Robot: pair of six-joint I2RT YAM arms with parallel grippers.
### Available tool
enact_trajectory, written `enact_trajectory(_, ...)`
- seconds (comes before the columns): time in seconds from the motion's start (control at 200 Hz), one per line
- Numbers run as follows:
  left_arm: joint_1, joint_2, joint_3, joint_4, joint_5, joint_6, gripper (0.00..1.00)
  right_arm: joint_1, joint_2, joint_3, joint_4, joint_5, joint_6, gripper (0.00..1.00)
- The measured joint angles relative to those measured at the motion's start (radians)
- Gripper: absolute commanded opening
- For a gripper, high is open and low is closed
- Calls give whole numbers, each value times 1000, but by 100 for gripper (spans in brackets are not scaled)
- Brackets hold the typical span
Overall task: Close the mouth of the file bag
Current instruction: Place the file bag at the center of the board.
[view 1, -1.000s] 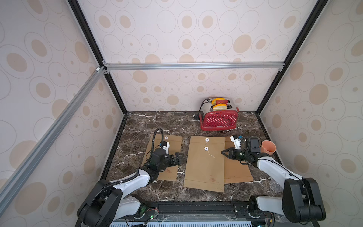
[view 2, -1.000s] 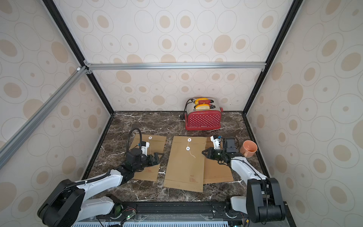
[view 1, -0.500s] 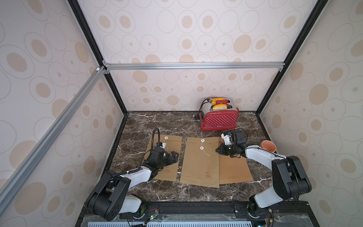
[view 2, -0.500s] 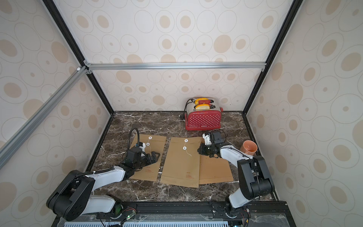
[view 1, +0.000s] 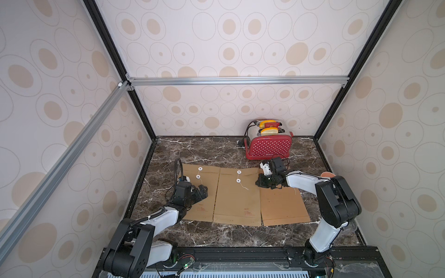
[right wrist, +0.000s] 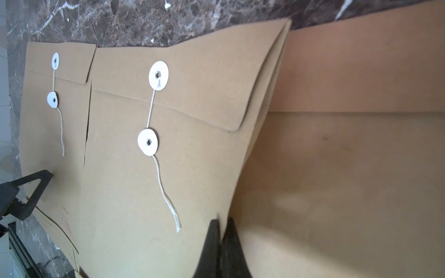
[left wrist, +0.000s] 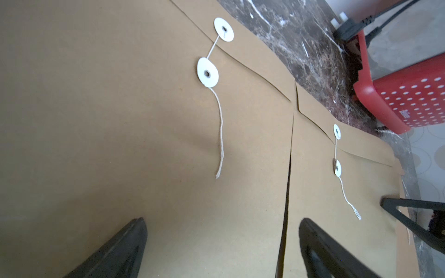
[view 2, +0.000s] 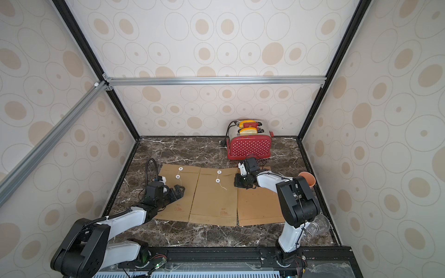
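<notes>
Three brown file bags lie flat side by side on the dark marble desk (view 1: 204, 149), in front of a red toaster (view 1: 268, 146) that stands at the back wall. The middle file bag (view 1: 237, 199) lies edge to edge with the left file bag (view 1: 207, 211) and just beside the right file bag (view 1: 281, 207). On the middle one the flap is folded down. A white string (right wrist: 152, 107) runs from the upper disc (right wrist: 158, 75) on the flap to the lower disc (right wrist: 147, 142) on the body, and its loose tail trails down the paper. The left file bag shows the same arrangement in the left wrist view. The right gripper (view 1: 258, 181) sits low at the right edge of the middle file bag with its jaws pressed together. In the right wrist view that edge curls up off the right file bag and meets the fingertips (right wrist: 212, 231), so it appears pinched between them. The left gripper (view 1: 201, 190) hovers over the left file bag, on the near side of its discs, jaws spread wide and holding nothing. An orange cup (view 1: 327, 173) stands at the right side of the desk, partly hidden behind the right arm.
</notes>
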Motion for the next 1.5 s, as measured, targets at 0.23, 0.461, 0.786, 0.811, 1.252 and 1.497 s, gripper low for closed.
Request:
enact_trajectory(0.23,81,-87,0,-77,-11,20,99,51,41,55,14,1,26,0)
enact_trajectory(0.461,100,-125,0,-108,15,27,99,77,53,76,8,25,37,0)
enact_trajectory(0.786,101,-210,-8,-85,134,15,99,66,48,103,-21,36,0,32)
enact_trajectory(0.811,101,-215,-8,-85,140,13,99,62,44,103,-28,36,-4,32)
enact_trajectory(1.252,16,-237,2,-49,245,-70,99,-50,-190,3,-59,47,-48,39)
enact_trajectory(1.497,-243,-126,89,63,246,-134,99,-61,-426,-278,-81,82,-29,42)
